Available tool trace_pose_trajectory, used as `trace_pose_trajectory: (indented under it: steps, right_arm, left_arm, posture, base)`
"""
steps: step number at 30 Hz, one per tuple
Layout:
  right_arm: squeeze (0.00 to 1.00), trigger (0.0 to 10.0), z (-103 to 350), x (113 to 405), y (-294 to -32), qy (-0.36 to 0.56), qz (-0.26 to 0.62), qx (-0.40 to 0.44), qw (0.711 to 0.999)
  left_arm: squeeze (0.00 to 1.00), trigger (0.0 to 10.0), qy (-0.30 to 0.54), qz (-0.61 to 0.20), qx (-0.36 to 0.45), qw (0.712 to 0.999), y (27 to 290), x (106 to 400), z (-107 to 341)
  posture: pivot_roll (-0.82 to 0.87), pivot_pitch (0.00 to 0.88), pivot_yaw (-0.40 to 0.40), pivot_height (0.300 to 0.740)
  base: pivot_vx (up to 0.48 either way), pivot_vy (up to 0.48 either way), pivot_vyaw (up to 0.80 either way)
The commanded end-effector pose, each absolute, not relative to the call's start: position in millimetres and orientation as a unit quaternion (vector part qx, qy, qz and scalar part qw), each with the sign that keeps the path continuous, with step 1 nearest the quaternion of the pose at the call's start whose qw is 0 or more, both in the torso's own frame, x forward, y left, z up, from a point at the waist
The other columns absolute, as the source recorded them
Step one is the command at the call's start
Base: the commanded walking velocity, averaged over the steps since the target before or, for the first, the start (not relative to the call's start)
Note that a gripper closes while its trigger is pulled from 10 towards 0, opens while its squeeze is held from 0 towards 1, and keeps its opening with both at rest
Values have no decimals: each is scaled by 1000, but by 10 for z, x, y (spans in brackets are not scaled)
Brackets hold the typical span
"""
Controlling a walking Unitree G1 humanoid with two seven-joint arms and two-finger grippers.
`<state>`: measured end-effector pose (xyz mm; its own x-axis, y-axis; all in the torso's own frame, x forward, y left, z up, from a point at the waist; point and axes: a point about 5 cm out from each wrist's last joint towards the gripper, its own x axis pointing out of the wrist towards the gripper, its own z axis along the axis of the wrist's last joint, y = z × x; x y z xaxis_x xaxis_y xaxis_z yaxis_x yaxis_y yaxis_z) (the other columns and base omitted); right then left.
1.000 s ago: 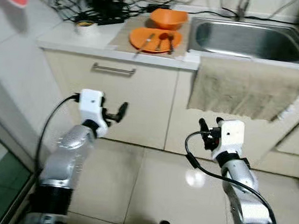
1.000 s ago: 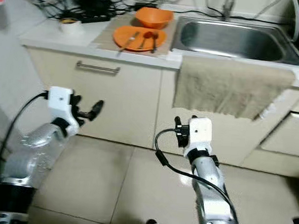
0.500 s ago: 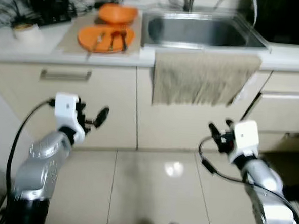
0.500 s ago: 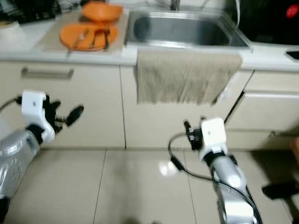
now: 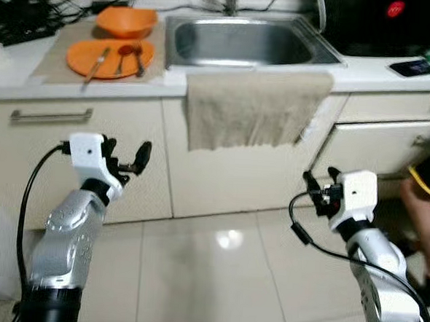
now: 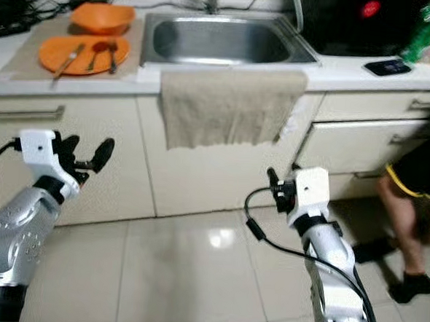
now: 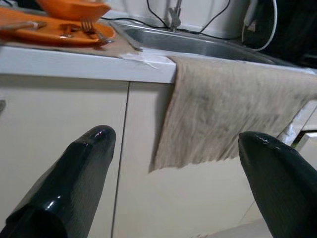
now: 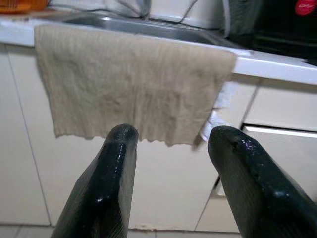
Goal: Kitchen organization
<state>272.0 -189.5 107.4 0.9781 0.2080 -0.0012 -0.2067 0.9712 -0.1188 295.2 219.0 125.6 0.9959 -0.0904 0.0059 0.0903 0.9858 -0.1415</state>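
Observation:
An orange plate [image 5: 108,56] with a knife, a spoon and a fork lies on a mat on the counter, and an orange bowl [image 5: 125,20] stands behind it. To their right is a steel sink [image 5: 244,42], with a beige towel [image 5: 255,105] hanging over its front edge. My left gripper [image 5: 125,154] is open and empty, held in front of the cabinet door below the plate. My right gripper [image 5: 319,178] is also open and empty, low before the drawers right of the towel. In the wrist views both grippers point at the towel [image 8: 133,84].
A person's leg [image 5: 424,196] stands at the right by the drawers. A phone [image 5: 410,67] and a black appliance [image 5: 377,21] sit on the counter right of the sink. Cables [image 5: 19,14] are piled at the far left. A drawer handle [image 5: 50,116] is at left.
The camera has swung right, so the counter and sink sit further left in view and a person's leg has come in at the right. Both arms keep the same pose, grippers open.

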Motion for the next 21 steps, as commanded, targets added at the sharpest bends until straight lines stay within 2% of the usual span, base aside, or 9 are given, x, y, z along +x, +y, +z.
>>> trace_pose_trajectory:
  steps: [1, 11, 16, 21]
  right_arm:
    - [0, 10000, 1094, 2739, -1935, -16, 98, -53, 994]
    - [0, 10000, 1010, 2802, -1837, -24, 103, -59, 993]
    - [0, 10000, 997, 2836, -1800, -26, 88, -71, 993]
    - [0, 10000, 1001, 2861, -1788, -32, 89, -73, 993]
  left_arm:
    - [0, 10000, -15, -41, -76, 996, 2167, 3007, 1298]
    - [0, 10000, -11, -49, -69, 996, 1974, 3080, 1225]
    - [0, 10000, -21, -60, -53, 997, 1877, 3134, 1263]
    - [0, 10000, -19, -55, -40, 997, 1887, 3165, 1253]
  posture:
    - [-6, 0, 12, 740]
    - [-3, 0, 9, 740]
    - [2, 0, 10, 740]
    - [3, 0, 13, 740]
  base:
    - [0, 0, -706]
    - [0, 0, -686]
    - [0, 0, 0]
    - [0, 0, 0]
